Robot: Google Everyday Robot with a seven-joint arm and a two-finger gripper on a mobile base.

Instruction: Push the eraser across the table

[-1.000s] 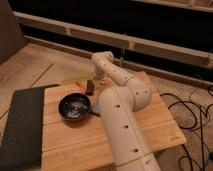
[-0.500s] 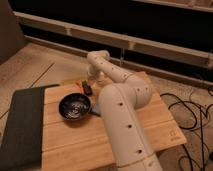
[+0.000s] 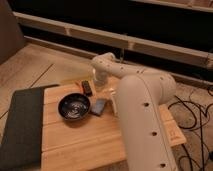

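The light wooden table (image 3: 85,142) fills the lower half of the camera view. A small dark rectangular block, the eraser (image 3: 87,88) as far as I can tell, lies near the table's far edge. My gripper (image 3: 99,83) hangs down from the white arm (image 3: 142,107) just right of it, very close to it; I cannot tell whether they touch. The arm's bulk covers the right part of the table.
A black bowl (image 3: 74,107) sits in front of the eraser. A flat blue-grey block (image 3: 99,106) lies right of the bowl. A dark grey mat (image 3: 21,125) covers the table's left end. A small orange item (image 3: 77,84) lies at the far edge. Cables (image 3: 192,107) run on the floor at right.
The wrist end of the arm shifted slightly left and then back to the right. The eraser has shifted slightly left; the bowl and blue-grey block stay where they were.
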